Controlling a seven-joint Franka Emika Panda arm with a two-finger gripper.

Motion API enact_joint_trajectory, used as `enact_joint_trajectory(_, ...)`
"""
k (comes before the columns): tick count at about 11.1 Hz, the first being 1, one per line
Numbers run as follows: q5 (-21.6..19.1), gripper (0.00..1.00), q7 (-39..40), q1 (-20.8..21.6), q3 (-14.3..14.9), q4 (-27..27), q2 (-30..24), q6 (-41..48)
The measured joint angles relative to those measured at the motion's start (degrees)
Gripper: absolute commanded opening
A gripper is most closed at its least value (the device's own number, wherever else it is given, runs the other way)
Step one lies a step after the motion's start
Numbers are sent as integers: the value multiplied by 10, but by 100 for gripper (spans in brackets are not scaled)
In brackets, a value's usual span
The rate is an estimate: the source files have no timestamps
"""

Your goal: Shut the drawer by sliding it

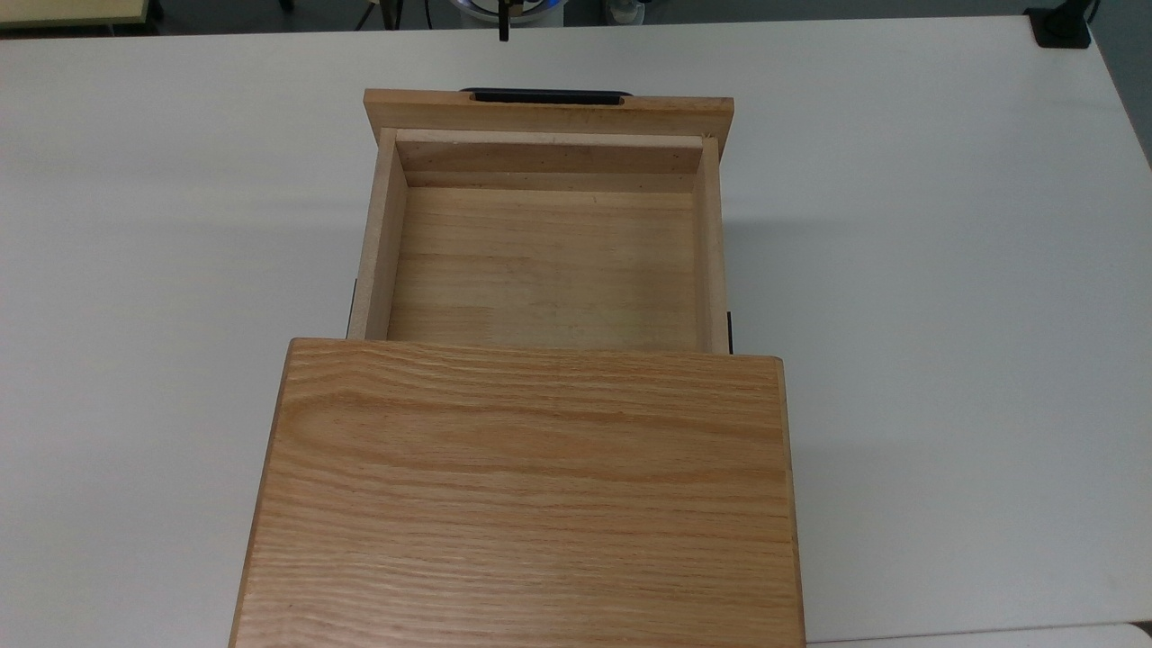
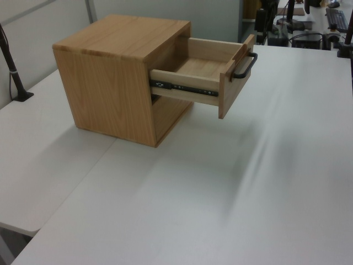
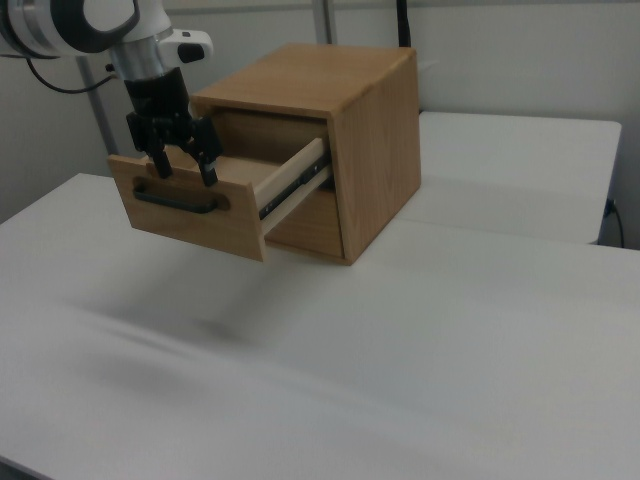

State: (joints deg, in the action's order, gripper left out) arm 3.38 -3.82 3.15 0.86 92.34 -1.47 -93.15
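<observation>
The drawer (image 1: 549, 113) stands pulled far out of the oak cabinet (image 1: 531, 495), its pale tray empty. A thin black bar handle (image 1: 544, 94) runs along its front panel. In the left view the drawer (image 2: 190, 84) hangs on black slide rails, with the handle (image 2: 245, 66) facing right. In the right view my gripper (image 3: 185, 172) hangs open, fingers pointing down, over the top edge of the front panel (image 3: 200, 225), just above the handle (image 3: 180, 203). The top view has one dark fingertip (image 1: 504, 29) at its upper edge, apart from the handle.
The cabinet (image 3: 375, 150) rests on a wide white table (image 1: 900, 270). A black clamp (image 1: 1062, 27) sits at the table's far right corner in the top view. A black post (image 2: 11, 66) stands at the left view's left. Desks with equipment lie beyond the table (image 2: 309, 22).
</observation>
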Motion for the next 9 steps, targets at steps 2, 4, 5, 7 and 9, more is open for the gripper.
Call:
enact_joint_trajectory(2, 0, 100, 95, 0, 2, 0, 0, 14)
enact_joint_trajectory(4, 0, 98, 160, 1, 2, 0, 0, 40)
enact_joint_trajectory(5, 0, 94, 169, 3, 1, 3, 0, 44)
enact_joint_trajectory(7, 0, 86, 169, 6, -12, 18, 0, 44)
enact_joint_trajectory(9, 0, 48, 164, 9, -21, 37, 0, 33)
